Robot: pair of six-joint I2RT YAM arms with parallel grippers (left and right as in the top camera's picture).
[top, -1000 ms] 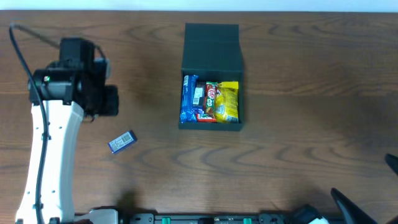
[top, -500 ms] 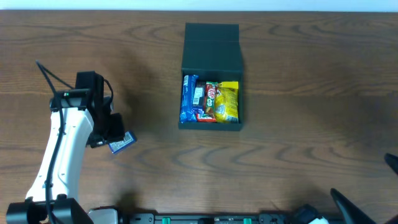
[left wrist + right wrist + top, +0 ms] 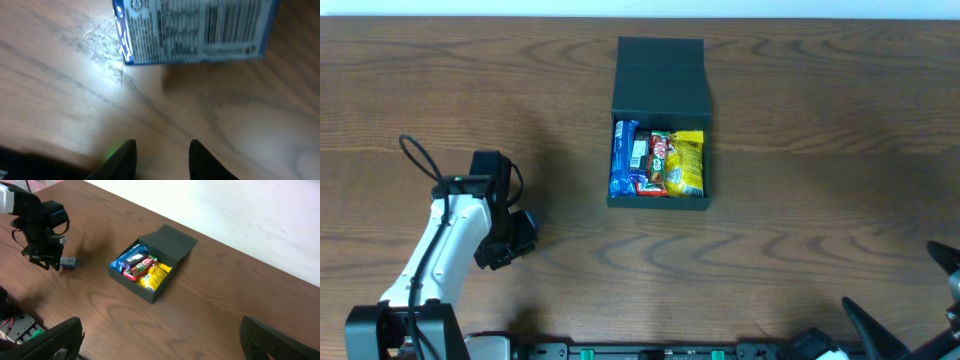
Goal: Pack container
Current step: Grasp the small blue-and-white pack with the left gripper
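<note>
Within the last second your left tool (image 3: 513, 240) has swung from the upper left of the overhead frame down to the lower left. It now covers the spot where the loose blue packet (image 3: 195, 30) lay, so I judge the pick-up is about to begin. In the wrist view its fingers (image 3: 125, 160) stand a modest gap apart with nothing between them, and the packet lies just beyond the tips. The packet is flat, oblong, glossy printed film and will likely slide on the wood-grain surface (image 3: 800, 200). The box (image 3: 660, 75) — matte dark card, lid flap laid back — sits top centre, unmoved, with four wrappers (image 3: 658, 165) side by side inside. Your right tool (image 3: 160, 325) is spread wide and empty at the lower right.
</note>
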